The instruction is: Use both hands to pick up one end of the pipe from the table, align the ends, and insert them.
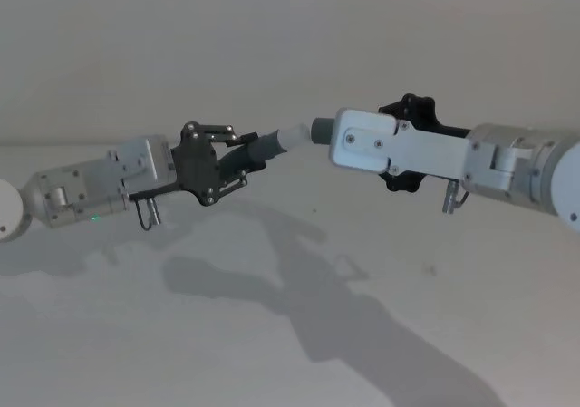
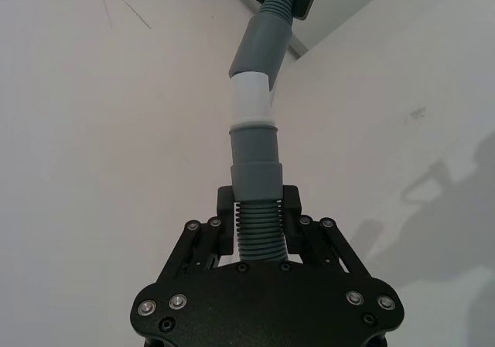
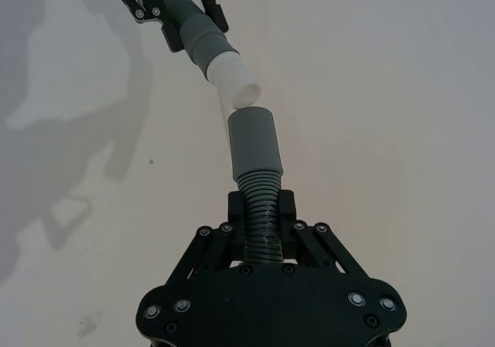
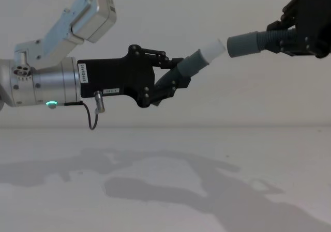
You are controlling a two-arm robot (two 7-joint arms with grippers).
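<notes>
Both pipe pieces are already up off the white table (image 4: 165, 190), so I count the picking up as done. My left gripper (image 4: 165, 84) is closed on the piece with the white plug tip (image 4: 213, 51) and holds it up in the air, out over the middle of the table. My right gripper (image 3: 261, 219) is closed on the ribbed section (image 3: 261, 200) of the other piece, and its grey socket mouth (image 4: 234, 46) points back at the white tip. From the chest view the two ends sit just beside each other with a thin gap between them, and the plug slants up while the socket lies nearly flat. From the right wrist view the white tip also sits a bit off to one side of the socket, not straight in line. So I think the lining up is only partly done, and the pushing in is all still left. I would need to tilt one piece so both ends point along the same line, then slide the plug in. The only thing here that holds something is the socket, and I can see nothing inside it yet. I see no boxes, bowls or trays on the table.
</notes>
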